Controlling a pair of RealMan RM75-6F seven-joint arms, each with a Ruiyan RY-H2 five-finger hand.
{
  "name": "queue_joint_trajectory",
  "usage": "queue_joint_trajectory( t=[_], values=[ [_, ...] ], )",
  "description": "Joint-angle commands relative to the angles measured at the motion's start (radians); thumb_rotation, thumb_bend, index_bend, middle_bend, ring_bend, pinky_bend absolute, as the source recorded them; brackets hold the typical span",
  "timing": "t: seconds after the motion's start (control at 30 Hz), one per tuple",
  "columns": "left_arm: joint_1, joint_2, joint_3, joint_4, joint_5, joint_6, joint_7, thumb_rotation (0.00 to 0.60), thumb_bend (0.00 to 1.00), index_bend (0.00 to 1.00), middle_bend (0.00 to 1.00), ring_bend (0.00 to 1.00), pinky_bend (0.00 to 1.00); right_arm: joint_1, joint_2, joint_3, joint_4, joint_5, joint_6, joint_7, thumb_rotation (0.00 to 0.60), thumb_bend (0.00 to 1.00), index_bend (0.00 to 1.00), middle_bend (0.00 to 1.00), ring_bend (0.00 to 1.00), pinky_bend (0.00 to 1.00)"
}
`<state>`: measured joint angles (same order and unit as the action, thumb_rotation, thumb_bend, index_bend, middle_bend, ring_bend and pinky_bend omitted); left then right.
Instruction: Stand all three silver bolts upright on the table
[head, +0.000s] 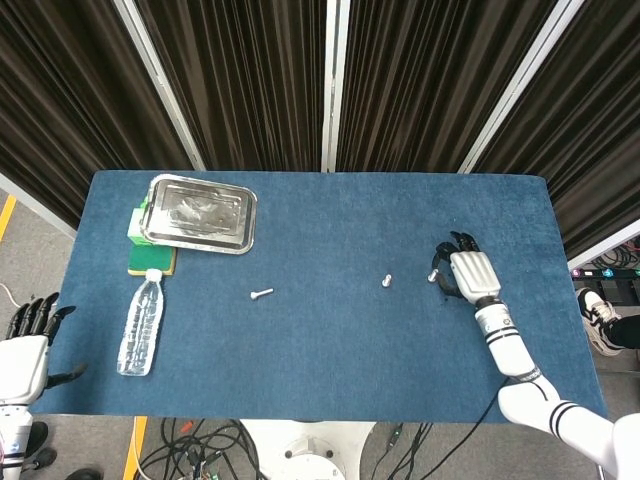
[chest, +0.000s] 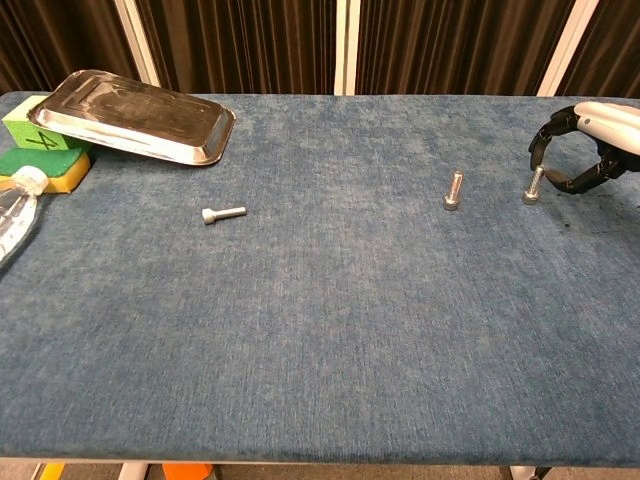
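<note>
Three silver bolts are on the blue table (head: 330, 220). One bolt (head: 262, 294) (chest: 223, 213) lies flat, left of centre. A second bolt (head: 386, 281) (chest: 454, 190) stands upright on its head, free of either hand. The third bolt (head: 433, 273) (chest: 533, 186) stands nearly upright on the cloth at the right. My right hand (head: 467, 273) (chest: 590, 150) curls around it, and the thumb and a finger loosely surround its shaft. My left hand (head: 25, 350) hangs off the table's left edge with fingers spread, holding nothing.
A steel tray (head: 200, 212) (chest: 130, 115) lies upside down at the back left, propped on a green block (chest: 25, 120) and a green-and-yellow sponge (head: 150, 258) (chest: 50, 165). A clear water bottle (head: 140, 325) (chest: 12, 225) lies near the left edge.
</note>
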<state>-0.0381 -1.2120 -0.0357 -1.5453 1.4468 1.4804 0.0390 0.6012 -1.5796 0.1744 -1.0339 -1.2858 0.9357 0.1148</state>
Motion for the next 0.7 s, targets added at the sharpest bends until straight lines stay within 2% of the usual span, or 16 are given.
queue_joint_trajectory(
  t=[0.03,0.17,0.27,0.37,0.53,0.63,0.7],
  values=[
    [0.0,-0.001,0.001,0.004,0.001,0.0,-0.002,0.6,0.06,0.19,0.04,0.0,0.0,-0.004,0.003,-0.002,-0.004,-0.001,0.004,-0.005,0.6,0.4,0.43,0.25,0.0,0.0],
    [-0.006,0.004,-0.001,0.002,0.008,-0.001,0.001,0.6,0.06,0.19,0.04,0.0,0.0,-0.015,0.022,-0.001,-0.033,-0.008,0.035,-0.016,0.6,0.32,0.4,0.25,0.0,0.0],
    [-0.027,0.017,-0.011,-0.006,0.025,-0.011,0.0,0.6,0.06,0.19,0.04,0.0,0.0,-0.038,0.08,0.002,-0.113,-0.029,0.095,-0.03,0.6,0.27,0.38,0.24,0.0,0.0],
    [-0.066,0.041,-0.025,-0.021,0.044,-0.046,-0.03,0.6,0.06,0.19,0.04,0.0,0.0,-0.069,0.156,0.004,-0.213,-0.05,0.158,-0.048,0.6,0.27,0.38,0.24,0.0,0.0],
    [-0.184,0.091,-0.082,-0.073,0.061,-0.157,-0.072,0.6,0.06,0.2,0.04,0.0,0.0,-0.15,0.313,0.0,-0.418,-0.076,0.286,-0.104,0.6,0.28,0.37,0.25,0.0,0.0],
    [-0.274,0.093,-0.133,-0.1,0.027,-0.254,-0.083,0.6,0.07,0.23,0.05,0.0,0.0,-0.197,0.387,-0.009,-0.511,-0.086,0.345,-0.134,0.6,0.31,0.37,0.25,0.0,0.0],
    [-0.339,0.074,-0.174,-0.108,-0.011,-0.319,-0.084,0.6,0.09,0.27,0.09,0.0,0.0,-0.225,0.425,-0.016,-0.558,-0.092,0.377,-0.145,0.6,0.33,0.37,0.25,0.0,0.0]
  ],
)
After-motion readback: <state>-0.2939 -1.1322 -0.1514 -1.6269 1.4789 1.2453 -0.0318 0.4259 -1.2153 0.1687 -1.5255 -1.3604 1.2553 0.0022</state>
